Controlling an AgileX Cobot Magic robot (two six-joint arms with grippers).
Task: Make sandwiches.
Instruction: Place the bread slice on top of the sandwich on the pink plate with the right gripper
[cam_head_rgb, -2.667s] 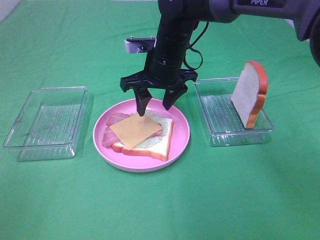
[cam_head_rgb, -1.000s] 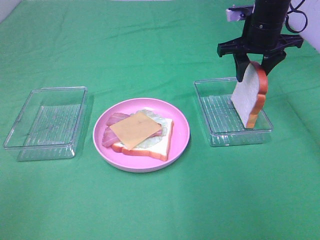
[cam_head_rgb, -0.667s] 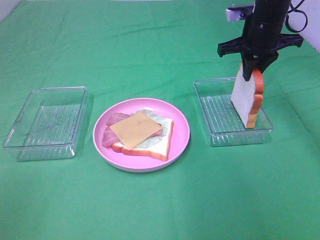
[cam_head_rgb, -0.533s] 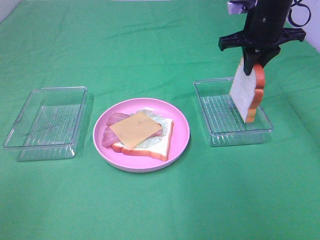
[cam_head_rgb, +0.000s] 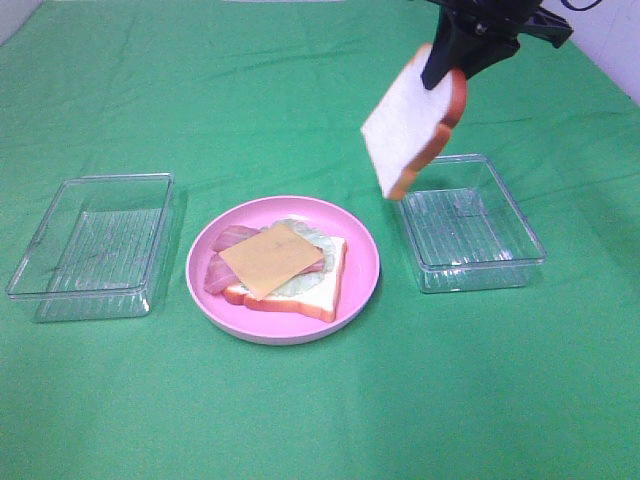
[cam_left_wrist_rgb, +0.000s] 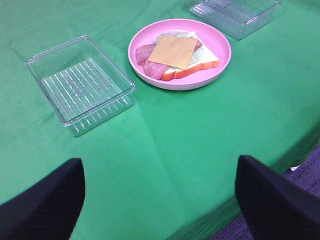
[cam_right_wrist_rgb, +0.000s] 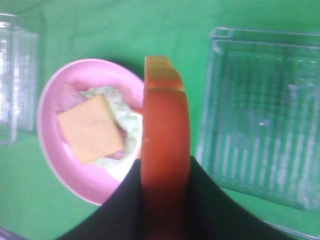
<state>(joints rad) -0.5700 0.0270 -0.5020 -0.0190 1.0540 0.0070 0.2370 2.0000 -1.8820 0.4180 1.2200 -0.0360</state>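
An open sandwich (cam_head_rgb: 282, 264) lies on the pink plate (cam_head_rgb: 360, 272): a white bread slice with orange-brown crust, pale lettuce, reddish bacon strips and a yellow cheese slice (cam_head_rgb: 270, 259) on top. My right gripper (cam_head_rgb: 445, 70) is shut on a second bread slice (cam_head_rgb: 410, 130), which hangs tilted in the air between the plate and the right tray. The right wrist view shows that slice's crust (cam_right_wrist_rgb: 164, 135) edge-on between the fingers, with the plate (cam_right_wrist_rgb: 60, 90) below. My left gripper (cam_left_wrist_rgb: 160, 200) stands open near the table's front edge, away from the sandwich (cam_left_wrist_rgb: 175, 55).
A clear plastic tray (cam_head_rgb: 470, 222) stands empty right of the plate. Another clear tray (cam_head_rgb: 95, 245) stands empty at the left. Green cloth covers the table, whose front edge (cam_left_wrist_rgb: 250, 175) shows in the left wrist view.
My right gripper closed on the bread slice standing in the right tray, lifted it out and carried it up and to the left, tilting it. The left arm has not moved.
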